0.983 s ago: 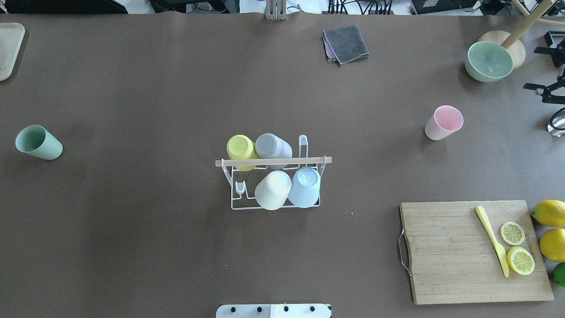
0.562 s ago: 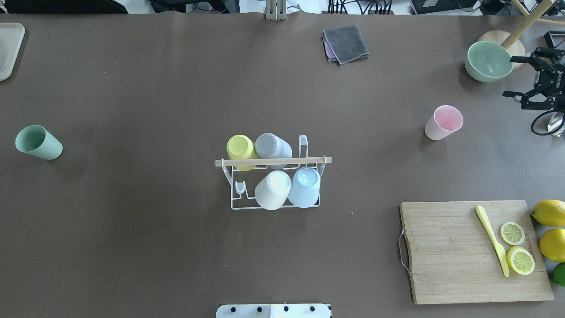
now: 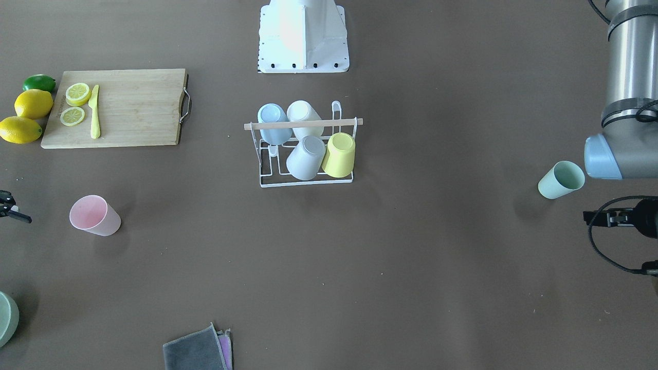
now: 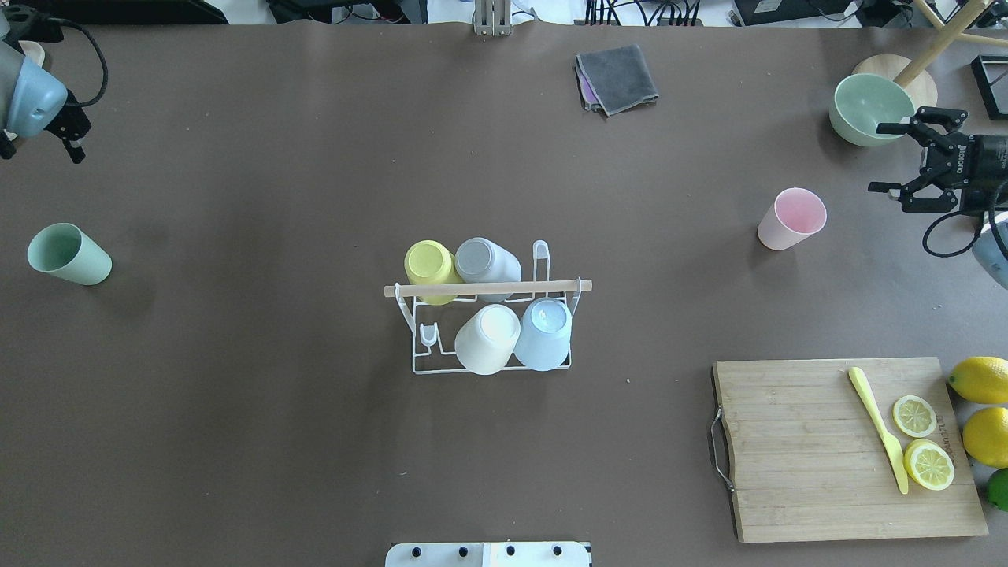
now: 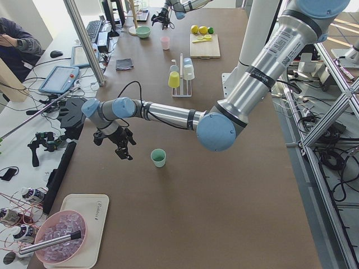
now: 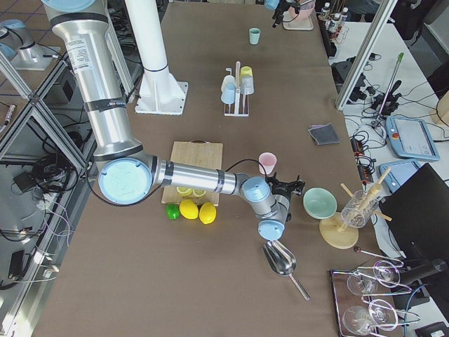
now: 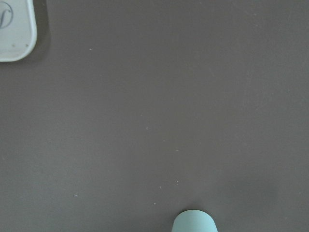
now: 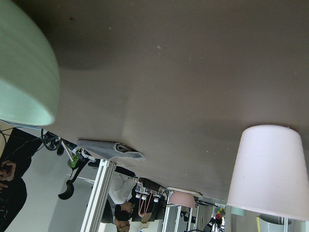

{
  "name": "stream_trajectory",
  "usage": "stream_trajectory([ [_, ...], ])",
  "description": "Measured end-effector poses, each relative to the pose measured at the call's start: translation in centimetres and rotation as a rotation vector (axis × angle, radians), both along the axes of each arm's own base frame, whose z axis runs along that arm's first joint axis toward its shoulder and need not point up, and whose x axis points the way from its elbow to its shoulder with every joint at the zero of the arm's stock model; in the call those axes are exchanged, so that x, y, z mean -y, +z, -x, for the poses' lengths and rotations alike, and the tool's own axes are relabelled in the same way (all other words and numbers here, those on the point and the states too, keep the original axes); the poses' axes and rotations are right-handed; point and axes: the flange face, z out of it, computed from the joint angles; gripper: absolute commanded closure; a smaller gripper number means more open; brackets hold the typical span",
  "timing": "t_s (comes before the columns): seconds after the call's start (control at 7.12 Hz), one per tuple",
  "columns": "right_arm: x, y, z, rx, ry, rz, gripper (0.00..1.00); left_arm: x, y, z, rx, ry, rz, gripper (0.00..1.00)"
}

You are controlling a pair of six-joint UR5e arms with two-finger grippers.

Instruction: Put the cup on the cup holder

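Overhead, the right arm (image 4: 994, 256) enters from 3 o'clock. The right gripper (image 4: 878, 157) is spread wide at 2 o'clock of the pink cup (image 4: 791, 219), while the left gripper (image 5: 122, 151) hangs at 12 o'clock of the green cup (image 4: 69, 253), also spread wide. The cup holder (image 4: 488, 288), bearing four inverted cups (image 4: 487, 339), stands at the centre of the brown table (image 4: 236, 433).

white wire cup holder (image 4: 559, 286) mid-surface carries four upturned cups (image 4: 487, 339); pink cup (image 4: 791, 219) and green cup (image 4: 68, 253) stand apart, apparently upright.
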Motion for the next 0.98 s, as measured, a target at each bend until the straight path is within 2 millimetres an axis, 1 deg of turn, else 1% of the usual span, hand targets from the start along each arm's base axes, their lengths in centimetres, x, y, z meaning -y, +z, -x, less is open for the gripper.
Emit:
stream_trajectory([
  [0.14,-0.4,0.3,0.7,-0.011,-0.024,0.014,0.00,-0.2,1.0,-1.6,0.000,0.033,0.021,0.03],
  [0.28,-0.9,0.5,1.6,-0.018,-0.049,0.021,0.00,-0.4,2.3,-2.4,-0.005,0.059,0.041,0.03],
  [0.7,-2.1,0.7,4.8,-0.028,-0.115,0.030,0.00,-1.2,5.5,-3.2,-0.075,0.079,0.112,0.03],
  [0.98,-2.3,0.5,6.0,-0.026,-0.131,0.028,0.00,-1.6,6.5,-3.6,-0.133,0.062,0.155,0.03],
])
